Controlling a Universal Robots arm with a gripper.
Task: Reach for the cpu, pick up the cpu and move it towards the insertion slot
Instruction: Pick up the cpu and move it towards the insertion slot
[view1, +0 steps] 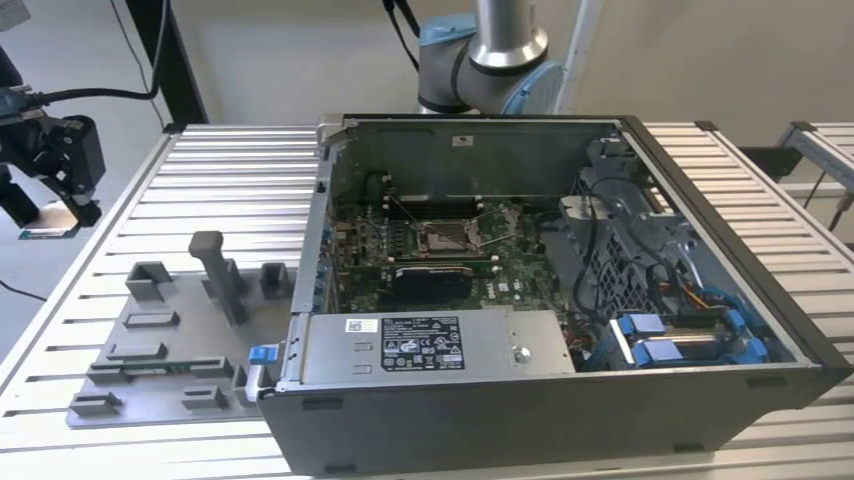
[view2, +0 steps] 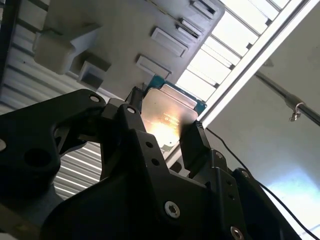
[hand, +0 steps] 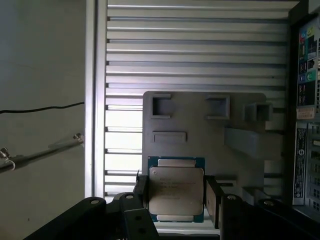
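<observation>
Plainly jaws clamped on cpu (hand: 176, 195), well apart from insertion slot (view1: 447, 237); cpu print (hand: 175, 186) illegible.

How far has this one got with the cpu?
Done: the reach and pickup; the cpu sits clamped in the gripper, held clear of the grey fixture. In hand: the carry, with the gripper at the exterior view's left, outside the computer case. Left: the insertion slot on the motherboard lies well off to the exterior view's right.

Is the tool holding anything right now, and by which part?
Yes: the tool grips the cpu by two opposite side edges, above the grey fixture.
</observation>
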